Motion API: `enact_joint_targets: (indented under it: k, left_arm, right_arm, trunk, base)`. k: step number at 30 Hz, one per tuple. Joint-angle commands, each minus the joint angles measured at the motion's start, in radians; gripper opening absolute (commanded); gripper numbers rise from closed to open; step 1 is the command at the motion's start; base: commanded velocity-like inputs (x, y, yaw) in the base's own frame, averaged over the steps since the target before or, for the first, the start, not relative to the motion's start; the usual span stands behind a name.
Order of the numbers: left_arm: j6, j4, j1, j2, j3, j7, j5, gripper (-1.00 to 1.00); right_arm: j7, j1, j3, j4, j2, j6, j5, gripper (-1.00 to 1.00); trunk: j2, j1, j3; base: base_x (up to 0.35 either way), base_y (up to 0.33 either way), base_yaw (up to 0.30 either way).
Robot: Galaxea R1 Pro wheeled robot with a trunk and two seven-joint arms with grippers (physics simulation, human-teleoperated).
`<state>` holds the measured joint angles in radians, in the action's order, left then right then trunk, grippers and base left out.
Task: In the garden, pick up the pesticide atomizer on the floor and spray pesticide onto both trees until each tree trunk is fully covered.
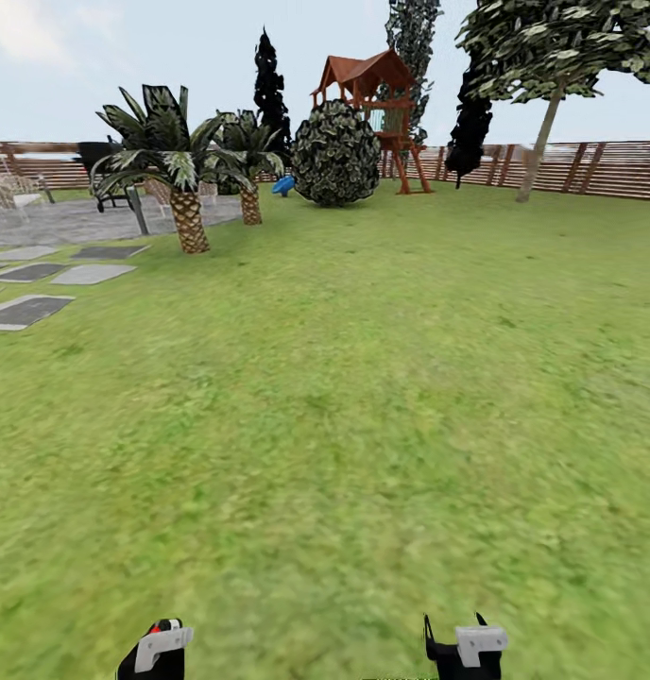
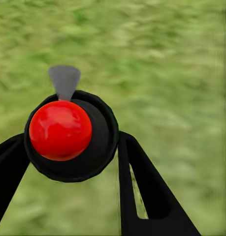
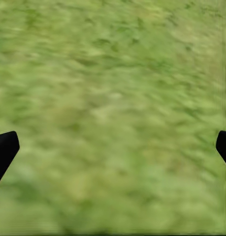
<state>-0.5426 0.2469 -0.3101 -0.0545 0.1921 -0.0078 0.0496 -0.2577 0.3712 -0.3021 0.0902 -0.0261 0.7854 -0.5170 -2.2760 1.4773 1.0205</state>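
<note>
while the robot stands on the grass (image 1: 363,425), the left pincer (image 2: 68,162) is clamped on the pesticide atomizer (image 2: 68,132), a round black bottle with a shiny red ball top and a small grey nozzle. the right pincer (image 3: 113,147) is wide apart with nothing in it, over blurry green grass. so the pick-up looks done, and i think the step now is getting to the trees. two palm trees (image 1: 188,189) with rough, scaly brown trunks stand far off, near flat grey paving stones (image 1: 27,310). next, the robot needs to go close and aim the nozzle at a trunk.
</note>
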Motion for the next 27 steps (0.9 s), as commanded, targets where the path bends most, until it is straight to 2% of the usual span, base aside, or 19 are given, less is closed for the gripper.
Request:
enact_joint_targets:
  k: [1, 27]
  left_arm:
    - [-0.001, 0.0, 0.0, 0.0, 0.0, -0.001, 0.0, -1.0]
    - [-0.001, -0.001, 0.0, -0.001, -0.001, -0.001, 0.002, -1.0]
  right_arm:
    - [0.0, 0.0, 0.0, 0.0, 0.0, 0.0, 0.0, 1.0]
    - [0.0, 0.0, 0.0, -0.001, 0.0, 0.0, 0.0, 1.0]
  trunk:
    - [0.0, 0.0, 0.0]
    - [0.0, 0.0, 0.0]
  base:
    - [0.0, 0.0, -0.286]
    - [0.0, 0.0, -0.298]
